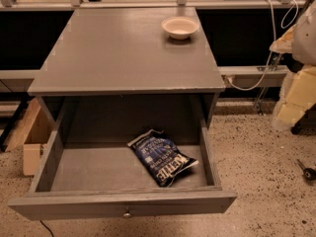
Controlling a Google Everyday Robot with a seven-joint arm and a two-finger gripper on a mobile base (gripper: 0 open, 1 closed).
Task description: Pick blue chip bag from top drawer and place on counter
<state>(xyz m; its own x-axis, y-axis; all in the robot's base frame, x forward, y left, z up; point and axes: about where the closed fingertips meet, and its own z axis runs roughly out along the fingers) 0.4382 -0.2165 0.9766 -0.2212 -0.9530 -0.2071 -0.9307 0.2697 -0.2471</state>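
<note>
The blue chip bag (162,156) lies flat on the floor of the top drawer (121,201), right of its centre, with the white "Kettle" lettering toward the front. The drawer is pulled fully open, its round knob (127,214) at front centre. The counter (123,53) is the grey top of the cabinet above it. A pale, blurred shape at the right edge looks like my arm and gripper (292,102). It hangs beside the cabinet, well right of the drawer and apart from the bag.
A small cream bowl (179,27) stands at the counter's back right. A cardboard box (30,137) sits on the floor left of the cabinet. Cables (269,58) hang at the right. A small dark object (307,172) lies on the speckled floor.
</note>
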